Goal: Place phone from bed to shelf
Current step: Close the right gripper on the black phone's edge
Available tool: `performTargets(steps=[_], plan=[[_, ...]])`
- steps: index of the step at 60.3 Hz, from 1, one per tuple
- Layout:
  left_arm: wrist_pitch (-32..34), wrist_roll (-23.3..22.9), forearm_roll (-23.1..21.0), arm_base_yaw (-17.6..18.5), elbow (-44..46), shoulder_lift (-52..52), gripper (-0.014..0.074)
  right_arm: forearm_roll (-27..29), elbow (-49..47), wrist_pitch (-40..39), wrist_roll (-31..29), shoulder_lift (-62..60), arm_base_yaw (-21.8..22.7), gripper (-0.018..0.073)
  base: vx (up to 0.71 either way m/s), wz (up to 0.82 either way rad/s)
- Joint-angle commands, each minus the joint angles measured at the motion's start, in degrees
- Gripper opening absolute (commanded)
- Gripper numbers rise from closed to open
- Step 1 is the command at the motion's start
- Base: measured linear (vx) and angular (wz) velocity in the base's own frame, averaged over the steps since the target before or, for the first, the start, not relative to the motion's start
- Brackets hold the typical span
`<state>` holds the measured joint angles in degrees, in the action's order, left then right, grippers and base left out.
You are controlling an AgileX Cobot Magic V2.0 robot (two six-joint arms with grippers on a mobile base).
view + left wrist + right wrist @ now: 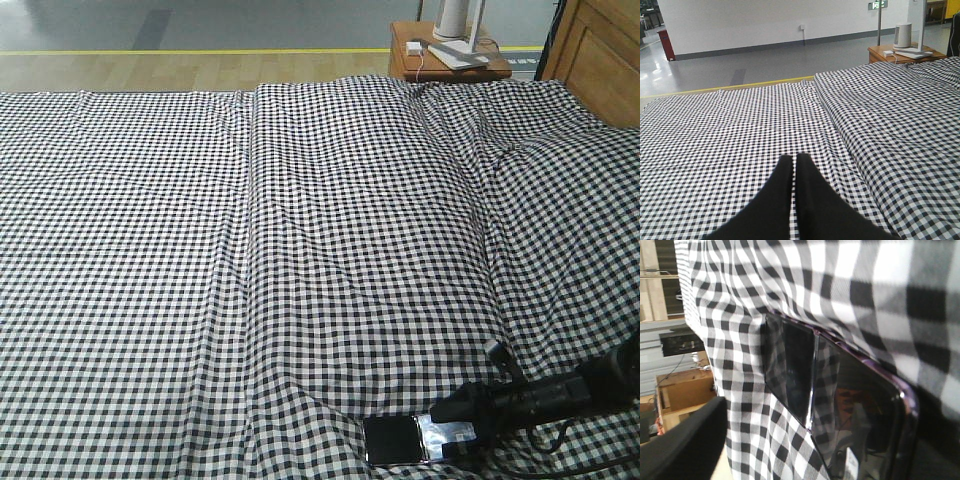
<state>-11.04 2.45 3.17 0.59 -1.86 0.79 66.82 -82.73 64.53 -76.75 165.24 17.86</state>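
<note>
- Phone [395, 440] lies flat on the bed [200, 250], whose black-and-white gingham cover fills nearly the whole front view, with long creases running from the near edge to the far one.
- A wooden headboard [600, 50] stands at the far right corner of the bed.
- A reddish-brown side table [420, 68] sits just beyond the bed's far edge, beside the headboard. It carries a white plug block [413, 47].
- The right gripper [450, 410], black, reaches in from the right and hangs low over the phone's right end. Its jaws are spread wide and hold nothing. In the right wrist view one finger [685, 445] stands clear of the phone.
- The left gripper [794, 161] hovers above the checked cloth with its two black fingers pressed almost together and nothing between them.
- The phone rests at the bed's near edge, right of centre. Its glossy black face [840, 405] mirrors the checks, a pinkish-purple rim runs along one side, and a small white sticker [851, 465] sits near one end.
</note>
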Motion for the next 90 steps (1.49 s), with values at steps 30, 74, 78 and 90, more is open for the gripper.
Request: performTargets(steps=[30,74,78,90], plan=[[4.03,-0.22,-0.26,0.12,1.46,0.57,0.0001,0.51,-0.26,5.81,-0.76,-2.35,-0.1,-0.0015,0.0,0.0],[4.03,-0.22,-0.26,0.12,1.46,0.57,0.0001,-0.88,10.34,9.43,-3.65,-20.16,2.1,-0.0004,0.0,0.0],[4.03,-0.22,-0.26,0.12,1.46,0.57,0.0001,-0.88,11.98,9.43,-2.97,-23.97,2.03,-0.0003,0.0,0.0],[4.03,-0.22,-0.26,0.12,1.46,0.57,0.0001,-4.28,16.55,9.43,0.18,-36.74,1.96,-0.0002,0.0,0.0]])
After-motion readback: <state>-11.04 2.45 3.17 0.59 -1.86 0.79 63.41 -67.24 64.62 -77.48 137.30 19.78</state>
